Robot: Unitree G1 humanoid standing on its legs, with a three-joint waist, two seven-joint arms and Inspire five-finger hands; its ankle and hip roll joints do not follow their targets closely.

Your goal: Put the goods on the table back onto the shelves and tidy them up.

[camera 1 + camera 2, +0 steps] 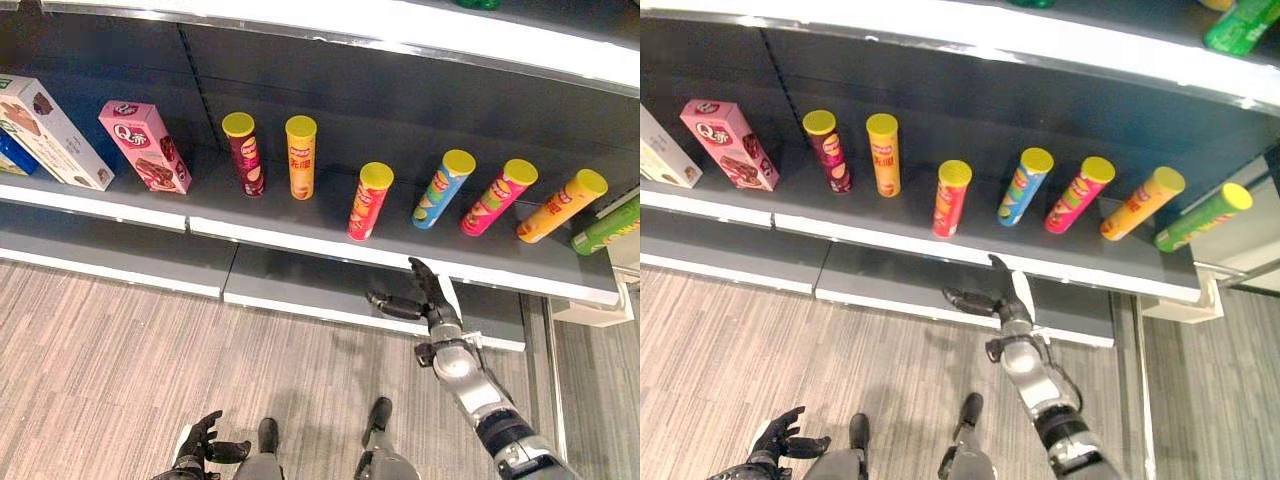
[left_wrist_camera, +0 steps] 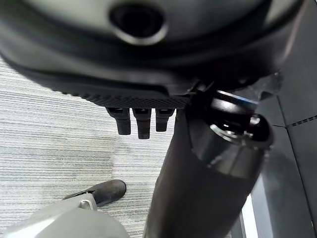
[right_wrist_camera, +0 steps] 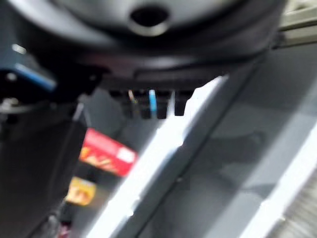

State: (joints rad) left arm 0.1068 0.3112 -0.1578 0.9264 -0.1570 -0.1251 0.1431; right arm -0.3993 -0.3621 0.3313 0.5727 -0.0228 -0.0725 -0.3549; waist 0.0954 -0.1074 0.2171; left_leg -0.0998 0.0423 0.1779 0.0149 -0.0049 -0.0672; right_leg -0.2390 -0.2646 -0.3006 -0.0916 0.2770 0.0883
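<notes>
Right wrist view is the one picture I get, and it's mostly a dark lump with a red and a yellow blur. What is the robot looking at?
Observer: A shelf carrying a row of crisp cans; the red blur is likely the red can nearest the right hand.
Operator: Is that hand holding anything?
Observer: No. Its fingers are spread and empty, just below the shelf's front edge.
Operator: And the other hand?
Observer: The left hand hangs low over the wood-look floor, loosely open, holding nothing.
Operator: Only cans up there?
Observer: No, a pink box stands further left, beside a white box.
</notes>
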